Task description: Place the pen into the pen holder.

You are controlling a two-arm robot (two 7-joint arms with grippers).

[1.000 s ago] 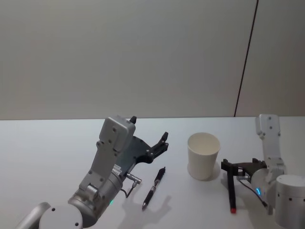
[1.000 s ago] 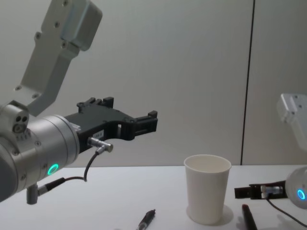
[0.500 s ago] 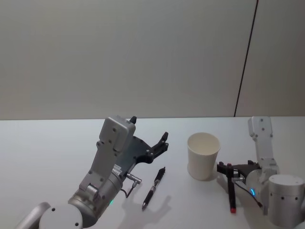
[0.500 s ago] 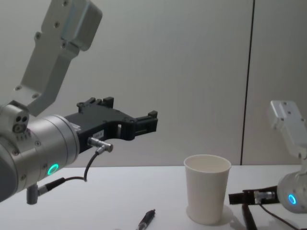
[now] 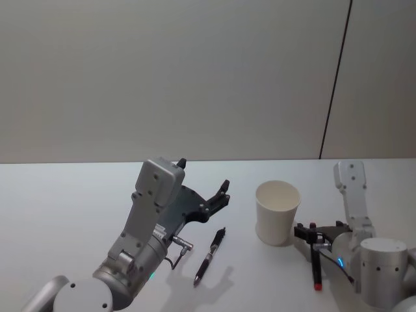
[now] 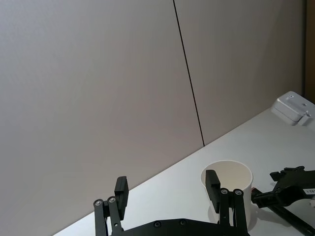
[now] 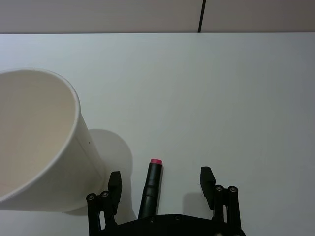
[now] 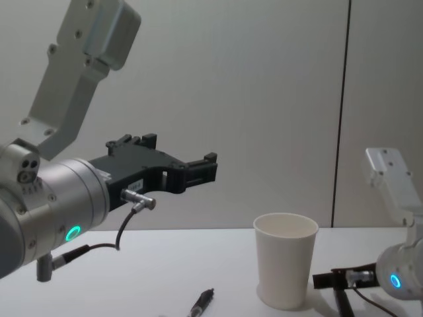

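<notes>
Red-tipped pen (image 7: 150,191) lies flat on the counter (image 5: 65,195) inside the open right gripper (image 7: 161,175), just beside the white cup (image 7: 44,142); a skewed close could roll it or tip the cup. Beyond, the left gripper (image 6: 166,182) hovers open near 1 black pen (image 5: 209,255).

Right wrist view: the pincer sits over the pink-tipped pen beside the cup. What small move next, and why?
Probably lower the right pincer slightly and shut it on the pink-tipped pen. The pen lies on the table between its open fingers, just beside the pen holder, not yet gripped. The left pincer hovers open, raised near the black pen.
</notes>
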